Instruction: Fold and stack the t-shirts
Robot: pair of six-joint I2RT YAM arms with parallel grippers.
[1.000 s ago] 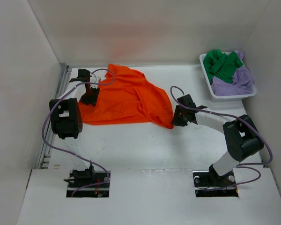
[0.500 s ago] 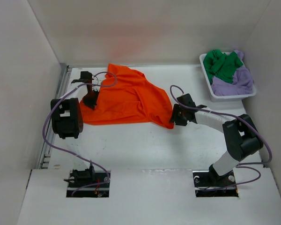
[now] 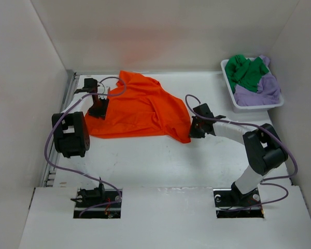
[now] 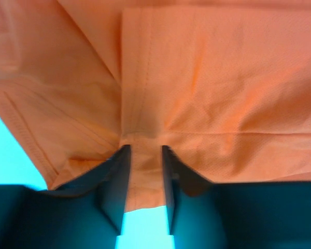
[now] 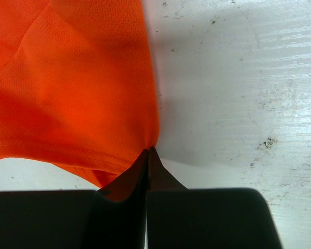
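Pinching orange t-shirt [image 5: 72, 93]: right pincer [image 5: 147, 154] clamped; left pincer [image 4: 145, 150] ajar astride cloth.

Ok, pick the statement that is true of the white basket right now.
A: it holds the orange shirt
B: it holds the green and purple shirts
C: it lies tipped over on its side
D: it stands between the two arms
B: the green shirt and purple shirt lie bunched together in the basket at the far right, while the orange shirt is spread on the table.
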